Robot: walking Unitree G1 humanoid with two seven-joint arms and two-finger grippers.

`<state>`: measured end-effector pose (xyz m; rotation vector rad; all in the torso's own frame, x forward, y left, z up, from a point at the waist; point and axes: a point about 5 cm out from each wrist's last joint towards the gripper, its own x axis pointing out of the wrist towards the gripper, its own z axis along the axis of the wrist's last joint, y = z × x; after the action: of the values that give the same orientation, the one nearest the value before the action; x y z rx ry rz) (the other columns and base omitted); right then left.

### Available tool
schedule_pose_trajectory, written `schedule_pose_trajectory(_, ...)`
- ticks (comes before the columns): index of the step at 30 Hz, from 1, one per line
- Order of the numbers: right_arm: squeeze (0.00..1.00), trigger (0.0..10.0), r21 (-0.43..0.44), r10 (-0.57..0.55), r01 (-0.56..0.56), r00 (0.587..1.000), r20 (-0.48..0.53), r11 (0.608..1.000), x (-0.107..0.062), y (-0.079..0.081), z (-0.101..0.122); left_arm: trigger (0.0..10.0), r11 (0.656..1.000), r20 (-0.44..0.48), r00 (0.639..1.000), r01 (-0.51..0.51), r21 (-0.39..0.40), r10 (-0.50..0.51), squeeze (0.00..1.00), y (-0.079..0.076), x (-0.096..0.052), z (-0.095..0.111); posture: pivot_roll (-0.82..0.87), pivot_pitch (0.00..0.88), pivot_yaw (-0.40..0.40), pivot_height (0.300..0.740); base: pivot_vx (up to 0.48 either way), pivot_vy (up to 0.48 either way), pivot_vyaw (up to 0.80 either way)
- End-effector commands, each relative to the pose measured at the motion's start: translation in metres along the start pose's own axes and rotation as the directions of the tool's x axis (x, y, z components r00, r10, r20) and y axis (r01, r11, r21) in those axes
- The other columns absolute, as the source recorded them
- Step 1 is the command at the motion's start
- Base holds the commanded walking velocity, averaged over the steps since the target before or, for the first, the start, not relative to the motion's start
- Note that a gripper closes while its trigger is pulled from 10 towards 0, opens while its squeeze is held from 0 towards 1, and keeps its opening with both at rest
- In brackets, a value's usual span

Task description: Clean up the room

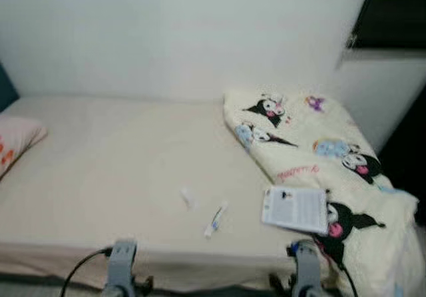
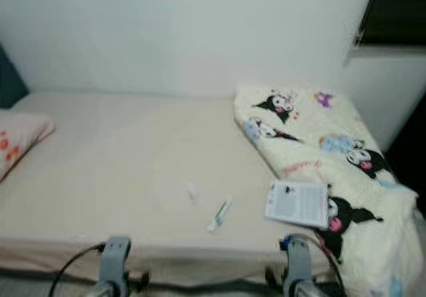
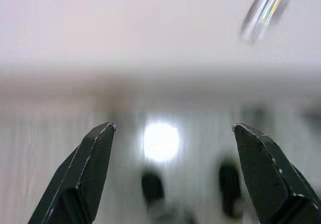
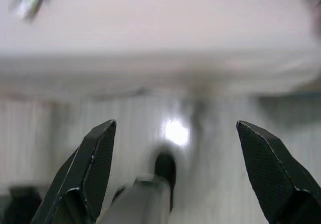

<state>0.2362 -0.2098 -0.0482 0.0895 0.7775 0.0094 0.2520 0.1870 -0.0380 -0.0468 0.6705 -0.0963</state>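
My left gripper [image 3: 173, 128] and right gripper [image 4: 175, 126] hang low at the near edge of the bed [image 1: 120, 170], both with fingers spread wide and empty. Just past that edge lies a small tube [image 1: 215, 218], with a little white scrap [image 1: 188, 198] beside it and a printed booklet [image 1: 296, 209] to the right, resting partly on the cartoon-print blanket [image 1: 313, 144]. I judge the tube the first pickup: I should reach forward over the edge, line my fingers across its narrow width and close gently. Nothing blocks the way. A pillow [image 1: 16, 144] sits far left by the wall [image 1: 186, 30].
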Motion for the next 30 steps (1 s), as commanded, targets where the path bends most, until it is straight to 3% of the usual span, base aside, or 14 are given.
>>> schedule_pose_trajectory(1, 0.0, 10.0, 0.017, 0.01, -0.01, 1.0, 0.028, 1.0, 0.002, 0.005, 0.005, 10.0, 1.0, -0.016, 1.0, -0.017, -0.011, 0.017, 0.0, 0.008, -0.004, -0.007, -0.03, 0.0, -0.036, 0.74, 0.0, 0.0, 0.0)
schedule_pose_trajectory(5, 0.0, 10.0, 0.021, 0.005, -0.006, 0.998, 0.055, 1.0, 0.003, 0.006, 0.014, 10.0, 1.0, 0.027, 1.0, -0.011, -0.019, 0.012, 0.0, 0.007, -0.002, 0.003, -0.03, 0.0, -0.034, 0.74, 0.0, 0.0, 0.0)
schedule_pose_trajectory(14, 0.0, 10.0, 0.022, 0.019, -0.023, 0.985, 0.171, 0.999, 0.007, 0.012, 0.046, 10.0, 0.999, 0.158, 0.987, 0.028, -0.027, -0.024, 0.0, -0.004, 0.004, 0.03, -0.05, 0.0, -0.02, 0.74, 0.0, 0.0, -0.77)
schedule_pose_trajectory(16, 0.0, 10.0, 0.043, 0.018, -0.03, 0.968, 0.249, 0.999, 0.006, 0.008, 0.069, 10.0, 0.999, 0.249, 0.968, 0.037, -0.027, -0.029, 0.0, -0.006, 0.006, 0.051, -0.06, 0.0, -0.022, 0.74, 0.0, 0.0, -0.78)
schedule_pose_trajectory(23, 0.0, 10.0, 0.037, 0.032, -0.047, 0.943, 0.331, 0.998, 0.004, 0.008, 0.091, 10.0, 0.999, 0.335, 0.942, 0.044, -0.015, -0.037, 0.0, -0.004, 0.006, 0.076, -0.06, 0.0, -0.022, 0.74, 0.0, 0.0, -0.77)
schedule_pose_trajectory(25, 0.0, 10.0, 0.02, 0.064, -0.078, 0.919, 0.388, 0.997, 0.003, 0.012, 0.106, 10.0, 1.0, 0.397, 0.918, 0.02, 0.003, -0.019, 0.0, 0.0, 0.005, 0.097, -0.06, 0.0, -0.021, 0.74, 0.0, 0.0, 0.0)
schedule_pose_trajectory(30, 0.0, 10.0, -0.003, 0.089, -0.097, 0.901, 0.425, 0.995, 0.002, 0.02, 0.119, 10.0, 1.0, 0.428, 0.904, -0.025, 0.02, 0.014, 0.0, 0.003, 0.005, 0.111, -0.06, 0.0, -0.022, 0.74, 0.0, 0.0, 0.0)
